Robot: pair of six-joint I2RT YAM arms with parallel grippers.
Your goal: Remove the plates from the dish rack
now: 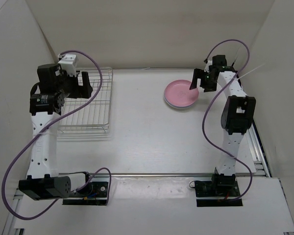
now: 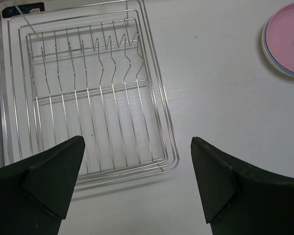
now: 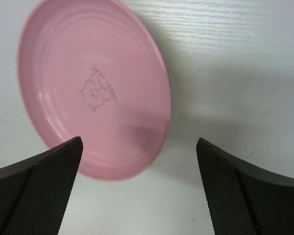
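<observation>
Right end effector (image 3: pixel 138 142), wide open and empty, above pink plate (image 3: pixel 93 93).

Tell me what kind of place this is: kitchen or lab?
Likely a lab test cell, not a kitchen: a white table boxed in by white walls, two robot arms bolted at its near edge, with a dish rack and stacked plates as props.

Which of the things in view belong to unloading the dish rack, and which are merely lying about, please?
Belong to the job:
dish rack, holding no plates
pink plate, on top of a stack
blue plate, edge showing beneath
cream plate, rim at the bottom

Just there:
table
purple cables on the arms
</observation>
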